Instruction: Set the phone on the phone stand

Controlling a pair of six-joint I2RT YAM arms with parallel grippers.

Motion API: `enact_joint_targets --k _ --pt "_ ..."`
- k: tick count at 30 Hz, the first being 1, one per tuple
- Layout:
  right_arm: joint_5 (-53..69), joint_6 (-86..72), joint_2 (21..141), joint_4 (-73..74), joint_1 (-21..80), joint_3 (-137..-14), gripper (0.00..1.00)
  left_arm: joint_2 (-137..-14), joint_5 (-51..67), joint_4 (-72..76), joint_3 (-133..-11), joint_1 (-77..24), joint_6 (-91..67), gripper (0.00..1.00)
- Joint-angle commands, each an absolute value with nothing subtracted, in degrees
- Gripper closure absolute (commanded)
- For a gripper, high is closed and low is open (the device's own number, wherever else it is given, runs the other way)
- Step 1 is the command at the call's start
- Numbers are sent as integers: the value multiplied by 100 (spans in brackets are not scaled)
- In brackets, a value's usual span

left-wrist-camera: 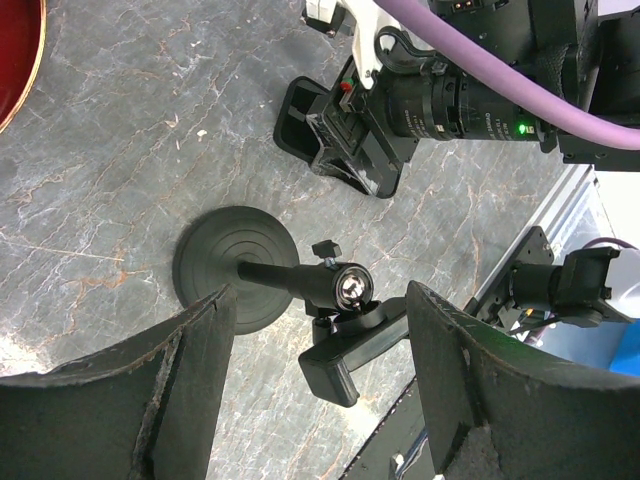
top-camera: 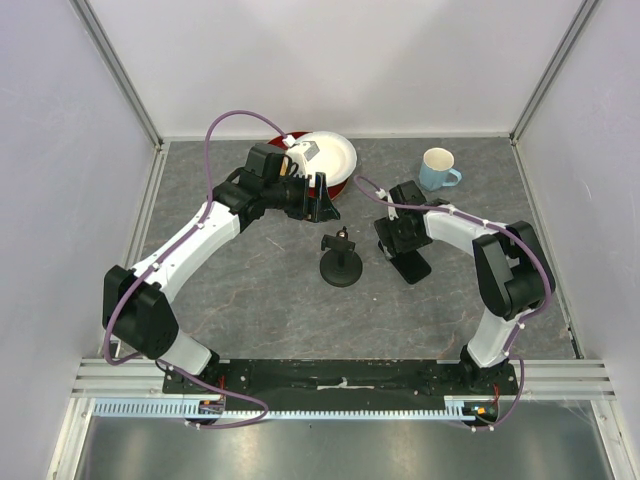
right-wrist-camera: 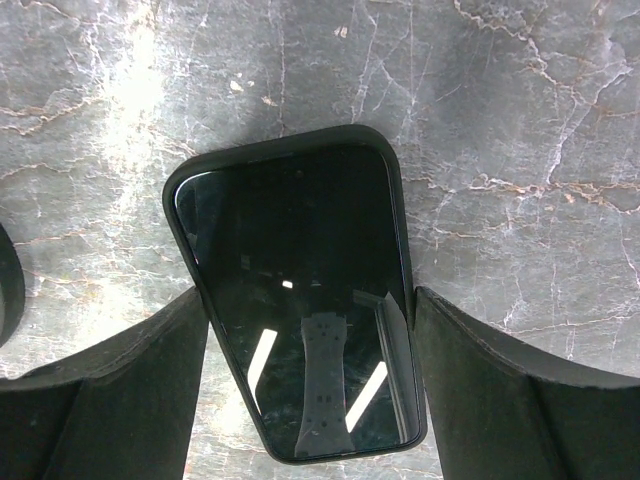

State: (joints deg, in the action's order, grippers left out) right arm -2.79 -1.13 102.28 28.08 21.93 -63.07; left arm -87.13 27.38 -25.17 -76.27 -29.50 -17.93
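Observation:
The phone (right-wrist-camera: 300, 300) is a glossy black slab lying flat on the grey marbled table; in the top view its end (top-camera: 412, 267) pokes out below my right gripper. My right gripper (right-wrist-camera: 310, 300) straddles the phone, its fingers (right-wrist-camera: 455, 360) touching both long edges; from above this gripper (top-camera: 403, 240) is right of the stand. The phone stand (top-camera: 340, 262) stands mid-table with nothing on it, its disc base (left-wrist-camera: 225, 265) and clamp head (left-wrist-camera: 350, 345) showing. My left gripper (top-camera: 318, 205) is open and empty, above and behind the stand, which shows between its fingers (left-wrist-camera: 318, 295).
A white bowl (top-camera: 325, 155) sits on a red plate (top-camera: 338, 187) at the back, just behind my left gripper. A blue mug (top-camera: 437, 168) stands at the back right. Enclosure walls close off the table on the left, right and far sides.

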Motion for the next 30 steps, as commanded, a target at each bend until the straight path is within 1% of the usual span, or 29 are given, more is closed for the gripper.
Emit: enact_joint_targets --k 1,2,3,5,6,8,9,10,16,21,26,30 --pt "-308 -202 10442 2646 2215 -6346 46 -8622 2725 -2408 -7629 -2962 -1837 26" --pt "-308 -228 10424 2602 2215 -6346 51 -8613 2716 -2408 -7629 -2962 -1837 26" --pt "-299 -255 10398 2558 2215 -6346 58 -8605 2698 -2391 -7620 -2962 -1837 26" --pt "-255 -351 10327 2391 2215 -6319 68 -8570 2690 -2373 -7611 -2962 -1846 26" --pt "-229 -395 10292 2338 2215 -6311 77 -8552 2707 -2364 -7603 -2962 -1846 26" --pt "-211 -535 10196 2163 2215 -6293 88 -8482 2698 -2294 -7576 -2962 -1846 26" --pt "-220 -580 10161 2093 2206 -6276 98 -8447 2698 -2242 -7524 -2953 -1846 26" --pt "-255 -641 10064 1970 2215 -6241 100 -8403 2681 -2206 -7497 -2962 -1854 26" --pt "-483 -1116 9546 1399 2189 -5977 100 -7946 2742 -1688 -7181 -2962 -1855 26" --pt "-379 -1590 8966 775 2057 -5599 100 -7489 2882 -1073 -6777 -2953 -1898 25" --pt "-334 -2389 8114 -200 1846 -4949 100 -7269 3243 -537 -6583 -2979 -1977 23" --pt "-396 -3022 7114 -1088 1784 -4282 100 -7234 3524 -334 -6504 -3146 -1934 23"
